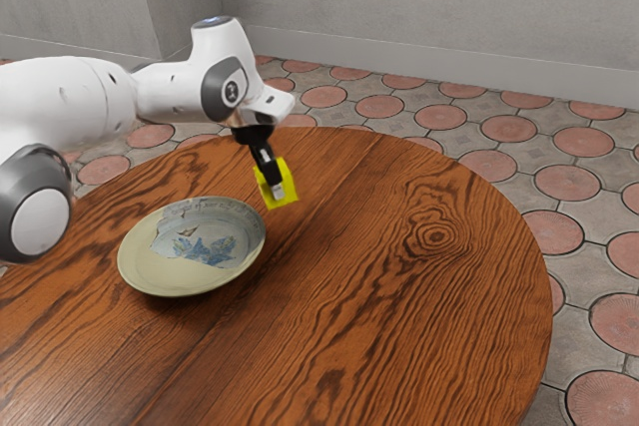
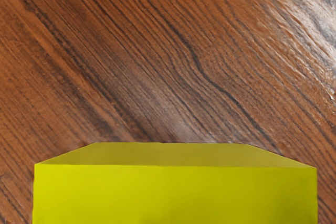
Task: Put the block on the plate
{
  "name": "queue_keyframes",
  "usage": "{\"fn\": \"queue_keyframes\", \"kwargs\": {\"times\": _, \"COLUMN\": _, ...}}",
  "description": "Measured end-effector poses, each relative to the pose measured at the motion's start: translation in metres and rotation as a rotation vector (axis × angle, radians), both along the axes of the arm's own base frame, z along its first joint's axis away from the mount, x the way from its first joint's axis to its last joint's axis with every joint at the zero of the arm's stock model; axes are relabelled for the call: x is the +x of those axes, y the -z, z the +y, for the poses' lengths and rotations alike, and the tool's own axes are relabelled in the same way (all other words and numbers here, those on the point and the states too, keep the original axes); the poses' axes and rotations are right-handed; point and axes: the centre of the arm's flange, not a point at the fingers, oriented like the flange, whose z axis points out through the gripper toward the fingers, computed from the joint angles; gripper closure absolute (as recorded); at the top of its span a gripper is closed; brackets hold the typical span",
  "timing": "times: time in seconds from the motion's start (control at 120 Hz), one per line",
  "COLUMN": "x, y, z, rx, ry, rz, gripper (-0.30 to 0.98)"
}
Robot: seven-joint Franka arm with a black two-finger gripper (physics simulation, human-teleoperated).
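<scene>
Block [image 1: 289, 182] hanging beyond plate [image 1: 192, 248]

The gripper's [image 1: 274, 187] fingers are pinching the block above the table [image 1: 409, 316]. The plate is lying toward the exterior view's left, nearer the camera; the coming carry is likely needing that direction.

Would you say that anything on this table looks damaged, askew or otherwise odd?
Only the plate: its blue-patterned grey area stops at a jagged edge against plain pale green, like worn glaze, though it may be just its design. Nothing looks spilled.
</scene>
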Motion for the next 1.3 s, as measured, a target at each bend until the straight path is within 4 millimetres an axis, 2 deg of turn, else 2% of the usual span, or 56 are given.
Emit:
{"fn": "queue_keyframes", "kwargs": {"times": 0.2, "x": -0.047, "y": -0.011, "z": 0.013, "rx": -0.008, "ry": -0.009, "rz": 0.051, "gripper": 0.32}}
{"fn": "queue_keyframes", "kwargs": {"times": 0.392, "x": -0.096, "y": -0.014, "z": 0.041, "rx": 0.029, "ry": -0.015, "rz": 0.112, "gripper": 0.31}}
{"fn": "queue_keyframes", "kwargs": {"times": 0.542, "x": -0.115, "y": -0.01, "z": 0.058, "rx": 0.081, "ry": -0.006, "rz": 0.155, "gripper": 0.31}}
{"fn": "queue_keyframes", "kwargs": {"times": 0.633, "x": -0.12, "y": 0.001, "z": 0.073, "rx": 0.107, "ry": -0.014, "rz": 0.187, "gripper": 0.31}}
{"fn": "queue_keyframes", "kwargs": {"times": 0.708, "x": -0.117, "y": 0.022, "z": 0.081, "rx": 0.122, "ry": -0.019, "rz": 0.223, "gripper": 0.31}}
{"fn": "queue_keyframes", "kwargs": {"times": 0.792, "x": -0.115, "y": 0.042, "z": 0.084, "rx": 0.132, "ry": -0.02, "rz": 0.248, "gripper": 0.31}}
{"fn": "queue_keyframes", "kwargs": {"times": 0.925, "x": -0.113, "y": 0.054, "z": 0.084, "rx": 0.135, "ry": -0.019, "rz": 0.258, "gripper": 0.26}}
{"fn": "queue_keyframes", "kwargs": {"times": 1.15, "x": -0.112, "y": 0.053, "z": 0.083, "rx": 0.127, "ry": -0.02, "rz": 0.247, "gripper": 0.1}}
{"fn": "queue_keyframes", "kwargs": {"times": 1.3, "x": -0.112, "y": 0.029, "z": 0.078, "rx": 0.115, "ry": -0.018, "rz": 0.208, "gripper": 0.05}}
